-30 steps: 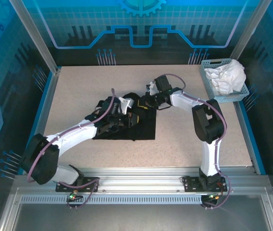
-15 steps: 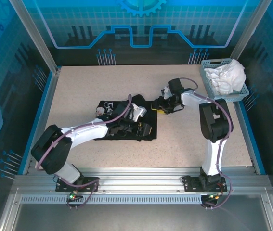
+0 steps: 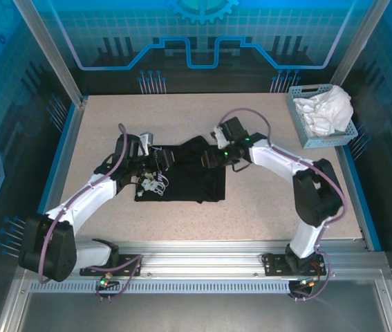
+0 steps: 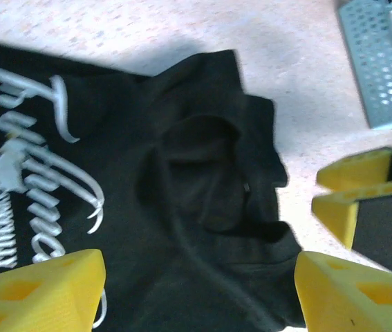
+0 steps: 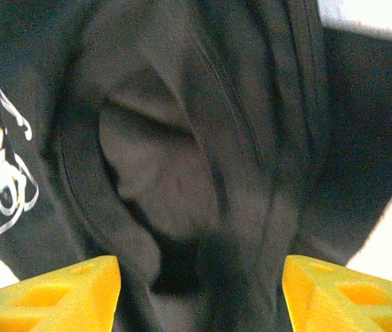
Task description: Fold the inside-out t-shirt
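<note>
The inside-out t-shirt (image 3: 189,176) lies on the table as a flat black rectangle, with a rumpled bulge along its far edge. White lettering (image 4: 36,187) shows on its left part. My left gripper (image 3: 153,164) hovers over the shirt's left end, jaws open and empty, with dark cloth (image 4: 202,207) below the gap (image 4: 199,297). My right gripper (image 3: 213,158) is over the far right corner of the shirt, also open and empty, above the creased folds (image 5: 182,159). Its yellow fingers (image 4: 355,194) show in the left wrist view.
A blue mesh basket (image 3: 305,131) holding a white cloth garment (image 3: 327,107) stands at the far right of the table. Bare speckled tabletop (image 3: 265,207) surrounds the shirt. Metal frame posts and blue walls close in the table.
Both grippers have opened and let go of the shirt. The left gripper drew back to the shirt's left end. The right swung out right, then back over its far right corner.
</note>
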